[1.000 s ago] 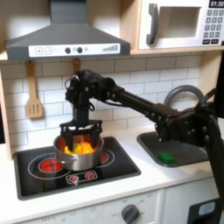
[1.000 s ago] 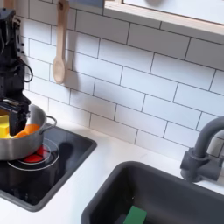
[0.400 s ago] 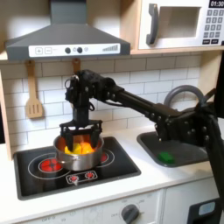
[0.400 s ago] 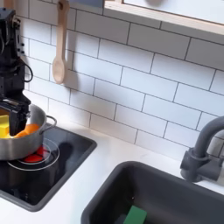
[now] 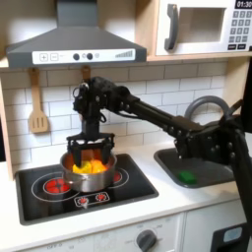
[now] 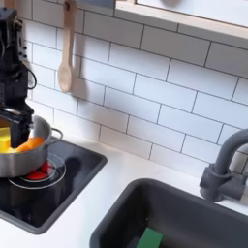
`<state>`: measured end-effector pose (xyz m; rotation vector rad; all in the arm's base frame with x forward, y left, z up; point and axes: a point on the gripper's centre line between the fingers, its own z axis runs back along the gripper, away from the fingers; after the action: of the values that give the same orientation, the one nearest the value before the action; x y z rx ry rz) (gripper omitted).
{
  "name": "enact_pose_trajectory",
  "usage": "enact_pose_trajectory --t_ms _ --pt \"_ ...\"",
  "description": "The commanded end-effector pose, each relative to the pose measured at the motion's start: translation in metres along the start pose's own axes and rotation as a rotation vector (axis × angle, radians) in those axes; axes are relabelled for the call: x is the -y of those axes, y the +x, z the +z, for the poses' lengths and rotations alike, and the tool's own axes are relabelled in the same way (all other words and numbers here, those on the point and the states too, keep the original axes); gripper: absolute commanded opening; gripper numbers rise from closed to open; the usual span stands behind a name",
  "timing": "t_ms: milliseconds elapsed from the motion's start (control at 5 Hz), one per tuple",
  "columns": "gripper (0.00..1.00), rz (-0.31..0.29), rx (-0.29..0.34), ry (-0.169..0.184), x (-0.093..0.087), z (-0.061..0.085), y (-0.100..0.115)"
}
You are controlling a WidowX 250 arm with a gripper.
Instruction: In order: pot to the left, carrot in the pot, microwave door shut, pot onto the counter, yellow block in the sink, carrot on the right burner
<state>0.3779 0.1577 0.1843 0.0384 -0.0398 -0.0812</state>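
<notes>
Nothing has shifted: your gripper [image 5: 89, 148] hovers inside the pot [image 5: 89, 177], fingers [image 5: 75, 147] spread, above the carrot [image 6: 33, 143] and yellow block [image 6: 5, 140].

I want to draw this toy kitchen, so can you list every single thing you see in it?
shiny round steel pot: one, silver, on the black cooktop's middle
black glass cooktop: one, red burner rings, set in the worktop
orange toy carrot: one, orange, inside the pot
small yellow block: one, yellow, inside the pot
pale cream counter: one, around cooktop and sink
dark grey sink: one, with arched faucet
flat green piece: one, in the sink
wooden spoon: one, hanging on the white tiled wall
wooden spatula: one, hanging at the first exterior view's left
grey range hood: one, above the cooktop
white microwave door: one, shut, top right
black tool: one, open, over the pot
</notes>
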Motion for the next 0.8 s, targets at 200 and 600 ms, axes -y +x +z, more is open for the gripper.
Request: enact_pose_trajectory --t_ms 200,600 --pt "1.00 0.009 -0.007 0.001 -0.013 -0.007 -0.005" --pt "1.00 0.015 -0.014 0.011 -0.022 -0.015 -0.006"
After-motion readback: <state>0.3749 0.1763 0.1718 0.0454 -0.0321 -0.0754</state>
